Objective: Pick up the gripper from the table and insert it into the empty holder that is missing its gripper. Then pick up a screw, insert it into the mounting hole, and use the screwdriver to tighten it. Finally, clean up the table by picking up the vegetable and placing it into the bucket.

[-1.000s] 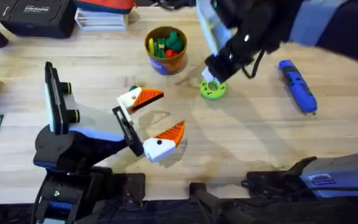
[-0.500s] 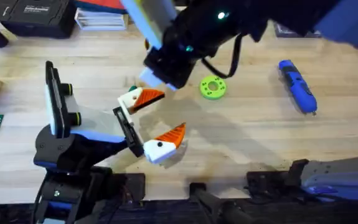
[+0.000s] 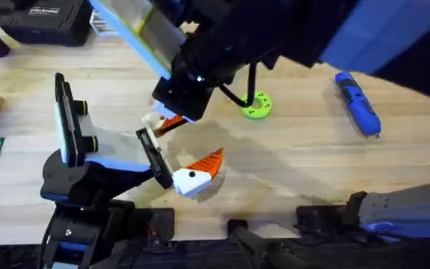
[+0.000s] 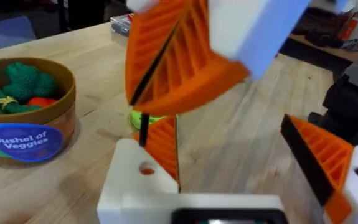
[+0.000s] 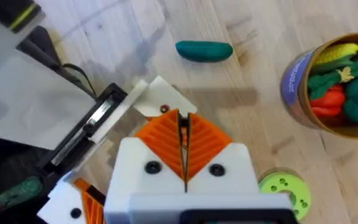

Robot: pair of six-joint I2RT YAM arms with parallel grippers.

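My left fingers [image 3: 200,166] lie spread and empty near the table's front edge, with the orange gripper [image 4: 164,146] already seated in its holder [image 4: 132,186]. A second ago the right fingers [image 5: 183,146] were at the green disc [image 3: 259,109] — now they hang over that holder, pinched on a screw [image 4: 143,127] just above the mounting hole [image 4: 146,168], so insertion comes next. The screwdriver [image 3: 357,103] waits toward the right edge.
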